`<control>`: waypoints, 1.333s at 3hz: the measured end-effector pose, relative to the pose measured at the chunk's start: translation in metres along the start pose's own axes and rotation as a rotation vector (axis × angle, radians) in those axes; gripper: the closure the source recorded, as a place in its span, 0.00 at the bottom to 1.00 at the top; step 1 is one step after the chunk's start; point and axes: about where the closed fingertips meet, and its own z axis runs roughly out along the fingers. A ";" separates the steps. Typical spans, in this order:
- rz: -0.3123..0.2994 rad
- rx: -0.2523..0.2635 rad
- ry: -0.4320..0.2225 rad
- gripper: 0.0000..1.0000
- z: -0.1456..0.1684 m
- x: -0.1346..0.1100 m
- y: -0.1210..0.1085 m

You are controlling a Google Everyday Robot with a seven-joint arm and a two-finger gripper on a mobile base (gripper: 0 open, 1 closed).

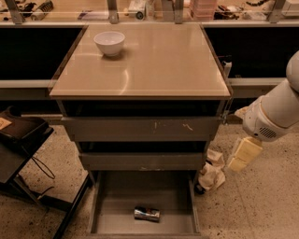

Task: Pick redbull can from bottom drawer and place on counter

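The redbull can [146, 214] lies on its side on the floor of the open bottom drawer [121, 200], near its front edge. The beige counter [154, 65] tops the grey cabinet and carries a white bowl [109, 43] at its back left. My gripper [243, 155], cream-coloured below the white arm [273, 114], hangs in the air to the right of the cabinet, level with the middle drawer. It is above and well to the right of the can and touches nothing.
Two closed grey drawers [140, 128] sit above the open one. Crumpled paper [211, 173] lies on the floor by the cabinet's right foot. A dark stand [18, 140] is at the left. A cluttered shelf [140, 9] runs behind.
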 end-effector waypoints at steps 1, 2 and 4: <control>-0.004 -0.039 -0.038 0.00 0.038 -0.009 0.014; 0.017 -0.229 -0.146 0.00 0.156 -0.043 0.080; 0.034 -0.437 -0.260 0.00 0.298 -0.081 0.172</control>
